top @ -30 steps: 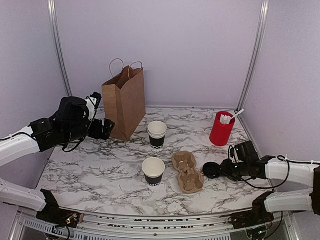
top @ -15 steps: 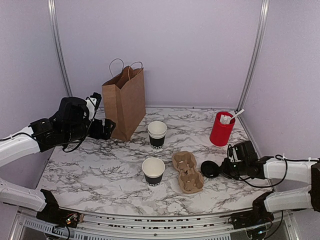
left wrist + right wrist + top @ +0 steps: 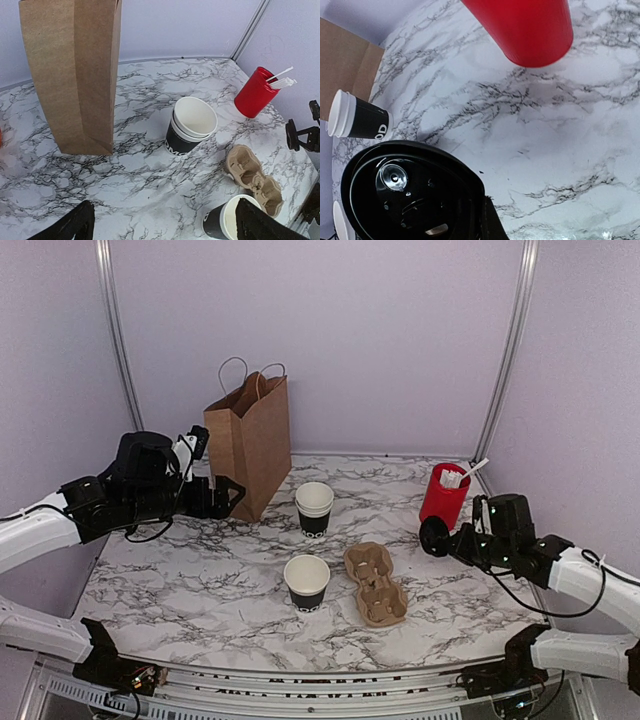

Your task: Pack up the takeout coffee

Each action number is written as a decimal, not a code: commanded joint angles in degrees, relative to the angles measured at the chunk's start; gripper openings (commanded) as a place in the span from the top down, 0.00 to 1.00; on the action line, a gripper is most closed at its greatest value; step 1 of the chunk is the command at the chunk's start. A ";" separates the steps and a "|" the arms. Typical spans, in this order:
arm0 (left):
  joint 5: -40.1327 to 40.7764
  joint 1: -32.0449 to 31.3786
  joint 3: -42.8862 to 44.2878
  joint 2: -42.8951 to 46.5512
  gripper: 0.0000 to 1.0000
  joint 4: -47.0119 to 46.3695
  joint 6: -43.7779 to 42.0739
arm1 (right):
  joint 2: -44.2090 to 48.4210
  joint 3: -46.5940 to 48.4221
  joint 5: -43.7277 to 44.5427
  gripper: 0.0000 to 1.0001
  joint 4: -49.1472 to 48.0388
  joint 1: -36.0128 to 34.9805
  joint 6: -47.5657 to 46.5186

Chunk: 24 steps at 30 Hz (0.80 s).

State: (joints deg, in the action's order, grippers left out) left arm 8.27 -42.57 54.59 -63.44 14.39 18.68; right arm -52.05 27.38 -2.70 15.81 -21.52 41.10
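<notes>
The takeout coffee cup [image 3: 306, 582], black with a white inside, stands lidless at the front middle of the table; it also shows at the bottom right of the left wrist view [image 3: 223, 220]. Its round black lid [image 3: 432, 536] hangs tilted in the air beside the red cup, with my right gripper [image 3: 447, 538] shut on its edge. The right wrist view shows the lid's underside [image 3: 405, 195] against one finger [image 3: 492, 227]. My left gripper [image 3: 213, 464] hovers open and empty by the bag, with its fingers [image 3: 75, 225] spread wide.
A brown paper bag [image 3: 250, 445] stands upright at the back left. A stack of black cups [image 3: 314, 507] sits mid-table, and a cardboard cup carrier [image 3: 375, 583] lies right of the coffee cup. The red cup with white sticks [image 3: 443, 497] is at the back right.
My right gripper shut on the lid, lifted it off the table and carried it back toward the red cup. The left gripper shifted slightly to the right.
</notes>
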 commanded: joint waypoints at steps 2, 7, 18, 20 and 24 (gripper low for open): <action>-11.04 0.29 0.61 -0.99 0.01 -8.20 7.91 | 0.15 8.58 6.90 1.00 1.69 -7.75 -2.26; -17.77 0.20 0.17 -2.51 0.01 -13.79 12.72 | -7.00 17.73 16.38 1.00 0.71 -19.12 -4.14; -23.87 -0.56 -0.50 -3.45 0.05 -17.67 17.95 | -27.28 36.25 36.16 1.00 -5.62 -38.86 -15.54; -24.16 -0.59 -0.98 -3.21 0.07 -17.65 18.29 | -30.08 39.03 37.09 1.00 -6.94 -40.08 -17.59; -24.19 -0.68 -1.59 -2.85 0.11 -17.20 18.59 | -35.56 44.98 39.08 1.00 -7.72 -42.22 -21.30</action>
State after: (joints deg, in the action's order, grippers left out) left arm -14.61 -42.98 54.08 -66.76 -1.26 36.29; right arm -83.90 66.35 31.48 11.42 -61.69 25.34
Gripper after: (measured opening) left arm 0.912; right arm 0.017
